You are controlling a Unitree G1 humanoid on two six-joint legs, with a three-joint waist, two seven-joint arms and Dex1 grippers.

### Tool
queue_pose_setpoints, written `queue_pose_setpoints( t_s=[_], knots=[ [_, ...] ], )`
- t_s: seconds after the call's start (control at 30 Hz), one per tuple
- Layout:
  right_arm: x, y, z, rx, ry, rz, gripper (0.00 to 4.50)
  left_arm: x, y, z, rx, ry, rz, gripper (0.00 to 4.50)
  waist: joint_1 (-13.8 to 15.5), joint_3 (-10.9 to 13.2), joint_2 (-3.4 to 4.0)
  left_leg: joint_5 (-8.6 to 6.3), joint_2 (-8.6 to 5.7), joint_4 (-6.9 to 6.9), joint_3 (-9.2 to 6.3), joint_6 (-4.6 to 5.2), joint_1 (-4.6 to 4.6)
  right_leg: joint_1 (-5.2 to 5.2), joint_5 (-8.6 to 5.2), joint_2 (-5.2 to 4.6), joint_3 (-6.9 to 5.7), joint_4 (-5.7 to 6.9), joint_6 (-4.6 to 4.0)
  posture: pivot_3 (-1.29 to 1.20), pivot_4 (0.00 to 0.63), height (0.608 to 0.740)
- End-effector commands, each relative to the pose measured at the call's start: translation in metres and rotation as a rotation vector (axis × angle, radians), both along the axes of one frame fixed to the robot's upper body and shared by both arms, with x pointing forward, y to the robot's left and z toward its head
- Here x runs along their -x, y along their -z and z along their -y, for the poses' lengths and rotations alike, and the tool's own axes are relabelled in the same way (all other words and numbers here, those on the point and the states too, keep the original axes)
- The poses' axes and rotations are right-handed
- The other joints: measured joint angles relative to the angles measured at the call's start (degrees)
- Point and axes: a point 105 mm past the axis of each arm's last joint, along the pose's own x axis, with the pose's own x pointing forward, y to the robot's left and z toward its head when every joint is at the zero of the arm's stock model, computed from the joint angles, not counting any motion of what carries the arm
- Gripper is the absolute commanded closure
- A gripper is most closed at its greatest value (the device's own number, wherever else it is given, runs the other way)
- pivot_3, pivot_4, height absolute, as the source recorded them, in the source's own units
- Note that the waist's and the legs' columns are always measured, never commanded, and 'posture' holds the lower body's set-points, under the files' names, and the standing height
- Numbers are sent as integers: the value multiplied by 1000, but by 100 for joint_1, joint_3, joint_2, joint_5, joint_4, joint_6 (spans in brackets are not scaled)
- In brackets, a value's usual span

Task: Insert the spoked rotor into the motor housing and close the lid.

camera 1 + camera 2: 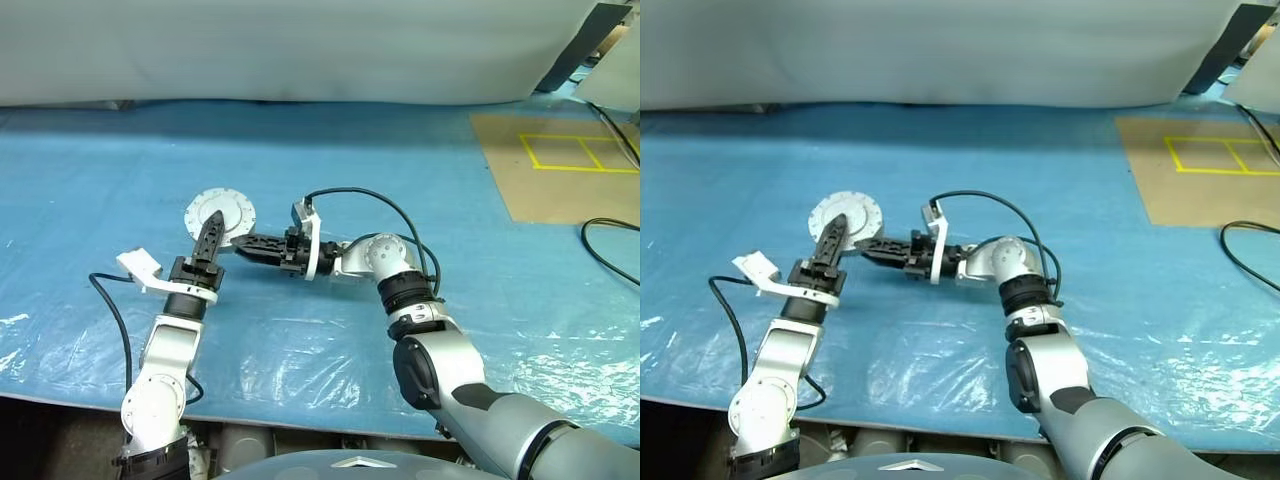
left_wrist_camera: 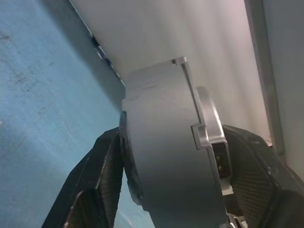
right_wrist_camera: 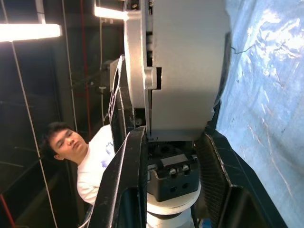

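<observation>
While both grippers, left (image 1: 213,228) and right (image 1: 247,243), pinched the lidded motor housing (image 2: 166,152), even pressure seemed wise.

A robotics lab: blue plastic sheeting (image 1: 300,150) covers the table, yellow floor tape (image 1: 570,152), loose cables (image 1: 610,235).

Matt grey metal motor housing (image 2: 166,156), glossy crinkled blue plastic sheet (image 1: 300,330), perhaps textured black fingers (image 2: 266,175)
</observation>
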Motion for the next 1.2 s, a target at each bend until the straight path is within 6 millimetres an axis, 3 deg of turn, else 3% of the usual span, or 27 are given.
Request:
queue_pose_setpoints(
  t_s=[0.03, 0.4, 0.7, 0.8, 0.97, 1.2],
  knots=[
    [11, -16, -15, -94, -45, 22, 3356, 0, -8, -4, -23, -16, 25, 1807, -2, 0, 0, 0, 0, 0, 0, 0, 1, 0, 0, 0, 0, 1, 0, 0, 150, 740],
    [15, -17, -18, -100, -68, 36, 3356, 1, -16, -5, 48, -30, 57, 1845, -3, 0, 0, 0, 0, 3, -1, 0, 0, 0, 1, 0, 0, 2, 0, 0, 150, 740],
    [18, -16, -20, -87, -75, 74, 405, -1, -16, -4, 90, -28, 66, 1846, -2, 0, -1, 0, 0, 5, -2, 0, 0, 1, 2, 0, 0, 2, 1, 0, 150, 740],
    [15, -13, -19, -75, -57, 72, 405, -2, -18, -7, 123, -43, 71, 1846, -3, 0, -1, 0, 0, 7, -3, 0, 0, 2, 3, 0, 0, 3, 2, 0, 150, 740],
    [15, -9, -18, -63, -49, 70, 405, -4, -22, -27, 214, -141, 98, 1846, -10, 0, -1, 0, 1, 9, -3, 0, 1, 2, 4, 1, 0, 4, 1, 0, 150, 740],
    [12, -12, -22, -66, -31, 88, 405, -7, 2, -96, 179, -473, 19, 1846, -11, -1, -3, 0, 0, 13, -4, 0, 3, 5, 5, 2, 1, 5, 2, 0, 150, 740]
  ],
)
